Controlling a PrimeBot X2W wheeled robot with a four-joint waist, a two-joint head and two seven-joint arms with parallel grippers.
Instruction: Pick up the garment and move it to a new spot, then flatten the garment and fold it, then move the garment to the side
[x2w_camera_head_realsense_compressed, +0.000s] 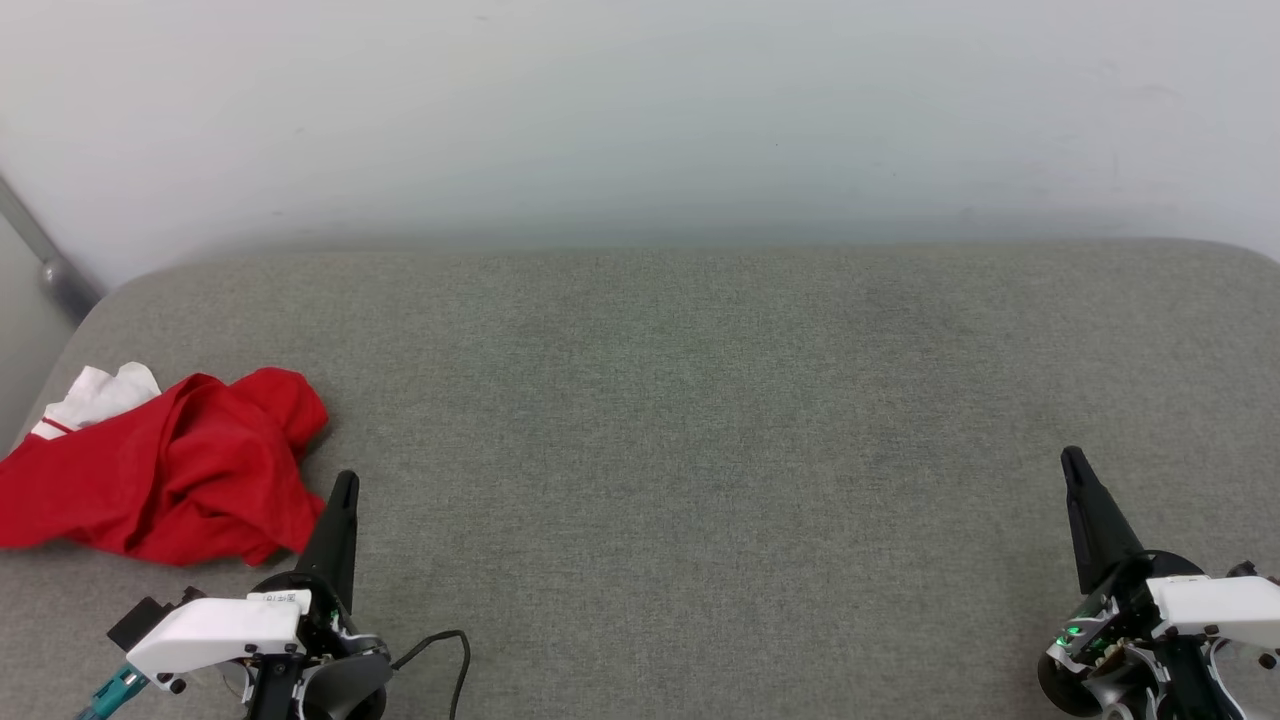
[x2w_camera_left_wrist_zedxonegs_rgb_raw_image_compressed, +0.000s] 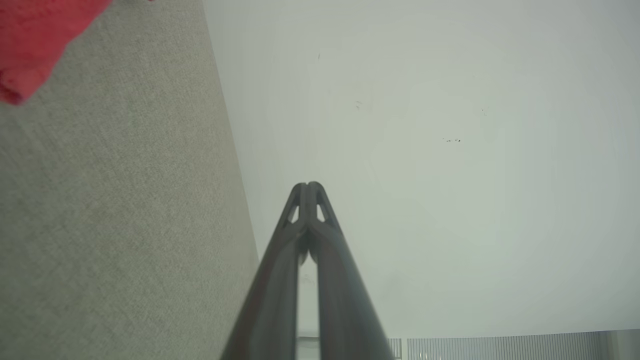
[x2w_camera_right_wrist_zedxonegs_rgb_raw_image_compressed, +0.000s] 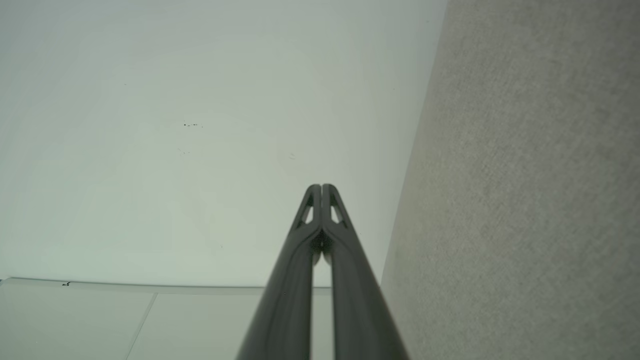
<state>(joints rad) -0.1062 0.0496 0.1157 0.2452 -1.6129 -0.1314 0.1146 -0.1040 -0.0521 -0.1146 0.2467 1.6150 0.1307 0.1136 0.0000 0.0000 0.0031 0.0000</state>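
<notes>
First, with the garment (x2w_camera_head_realsense_compressed: 170, 470) bunched at nine o'clock on the pad (x2w_camera_head_realsense_compressed: 700, 420), at ten o'clock from the left gripper (x2w_camera_head_realsense_compressed: 344, 485), which like the right gripper (x2w_camera_head_realsense_compressed: 1073, 460) is closed and empty, I'd open the left fingers and pinch a raised fold.

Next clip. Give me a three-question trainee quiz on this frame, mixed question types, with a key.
1. True or false: the left end effector grips the red jersey.
2. The red jersey lies: A) crumpled near the left edge of the grey fabric surface; B) flat in the middle; C) folded at the right.
3. Fingers of the right end effector: together or apart?
Key: 1 false, it is shut on nothing; 2 A; 3 together.
</notes>
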